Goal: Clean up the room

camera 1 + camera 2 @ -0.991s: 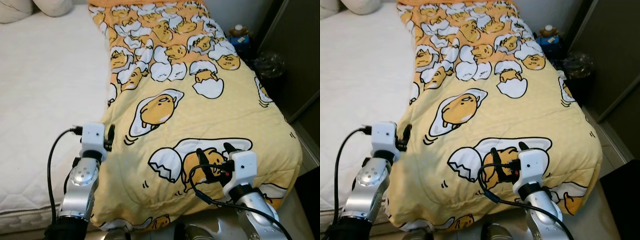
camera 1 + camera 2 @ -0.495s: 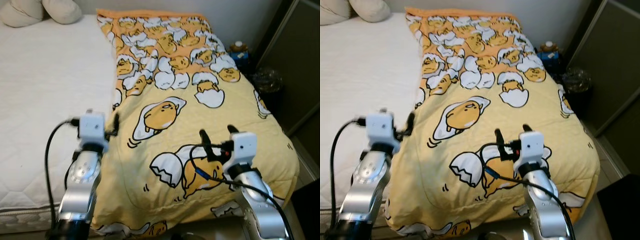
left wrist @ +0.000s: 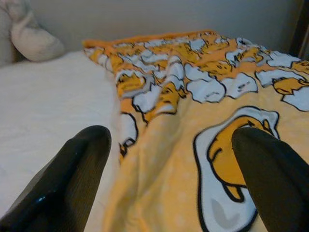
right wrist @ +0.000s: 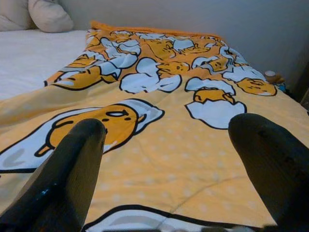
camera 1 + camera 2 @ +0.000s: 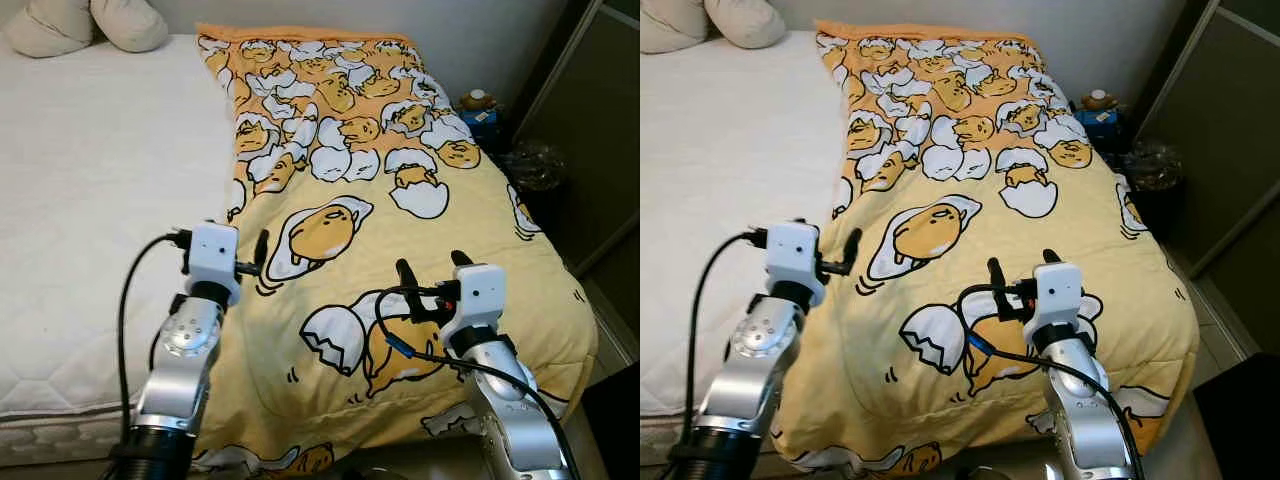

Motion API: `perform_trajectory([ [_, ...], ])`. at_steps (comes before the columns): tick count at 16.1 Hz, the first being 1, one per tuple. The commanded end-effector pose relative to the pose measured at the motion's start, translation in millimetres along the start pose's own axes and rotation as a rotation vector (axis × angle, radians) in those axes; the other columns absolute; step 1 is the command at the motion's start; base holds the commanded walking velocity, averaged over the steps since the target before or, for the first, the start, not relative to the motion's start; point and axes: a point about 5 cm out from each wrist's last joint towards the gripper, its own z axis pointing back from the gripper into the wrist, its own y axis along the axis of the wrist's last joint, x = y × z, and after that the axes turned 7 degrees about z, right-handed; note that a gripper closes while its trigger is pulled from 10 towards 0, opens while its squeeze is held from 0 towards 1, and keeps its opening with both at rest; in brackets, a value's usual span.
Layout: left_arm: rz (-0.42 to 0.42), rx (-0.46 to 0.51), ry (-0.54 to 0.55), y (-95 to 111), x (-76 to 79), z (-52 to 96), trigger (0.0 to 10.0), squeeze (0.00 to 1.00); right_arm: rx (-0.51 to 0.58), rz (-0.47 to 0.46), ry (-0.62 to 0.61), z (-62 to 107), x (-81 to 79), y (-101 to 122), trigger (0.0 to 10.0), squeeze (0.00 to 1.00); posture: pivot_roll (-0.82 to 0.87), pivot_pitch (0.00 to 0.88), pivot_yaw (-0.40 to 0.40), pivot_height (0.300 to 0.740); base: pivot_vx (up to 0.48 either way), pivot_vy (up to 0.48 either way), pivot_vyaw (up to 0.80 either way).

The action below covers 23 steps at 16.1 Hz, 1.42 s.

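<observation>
A yellow blanket (image 5: pixel 400 200) printed with cartoon eggs lies spread over the right half of the bed, its left edge (image 5: pixel 235 190) running down the white mattress (image 5: pixel 100 180). My left gripper (image 5: pixel 248 250) hovers open over that edge, with one black finger (image 3: pixel 72 179) above the mattress and the other above the blanket. My right gripper (image 5: pixel 432 268) stands open above the blanket's near end, and its fingers (image 4: pixel 72 164) hold nothing.
Two beige pillows (image 5: pixel 90 22) lie at the head of the bed. Beside the bed on the right are a small toy (image 5: pixel 478 100) on a blue box (image 5: pixel 488 120), a clear plastic bundle (image 5: pixel 535 162) and a dark wardrobe (image 5: pixel 590 110).
The camera has tilted up, showing more of the bed's head. Both grippers have risen from the blanket's near end. The left one has shifted right, over the blanket's edge.
</observation>
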Motion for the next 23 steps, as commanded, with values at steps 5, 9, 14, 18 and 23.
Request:
perform_trajectory([
  [5, -0.009, -0.009, -0.027, 0.7, 4.8, -2.5, 10.0, 0.00, 0.010, 0.015, 0.017, 2.6, -1.1, 0.4, 10.0, 0.00, 0.00, 0.000, -0.052, 0.740, 0.000, 0.000, 0.66],
  [9, -0.038, -0.014, -0.036, 0.0, 1.3, 2.6, 10.0, 0.00, 0.001, 0.002, 0.042, 3.8, -11.3, -3.3, 10.0, 0.00, 0.02, 0.000, -0.043, 0.740, 0.000, 0.000, 0.56],
  [14, 0.002, -0.023, -0.095, 1.2, 5.2, -3.5, 10.0, 0.00, -0.020, -0.009, 0.015, 3.2, -7.7, -7.5, 10.0, 0.00, 0.01, 0.000, -0.049, 0.740, 0.000, 0.192, 0.22],
  [18, 0.022, -0.038, -0.119, -0.8, 8.1, -3.7, 10.0, 0.00, -0.035, 0.004, 0.018, 5.1, -6.7, -9.6, 10.0, 0.00, 0.00, 0.002, -0.047, 0.740, 0.000, 0.480, 0.00],
  [23, -0.005, -0.065, -0.110, -5.5, 7.4, -4.1, 10.0, 0.00, -0.043, -0.001, 0.019, 7.1, -8.3, -12.9, 10.0, 0.00, 0.00, 0.007, -0.046, 0.740, 0.000, 0.384, -0.57],
])
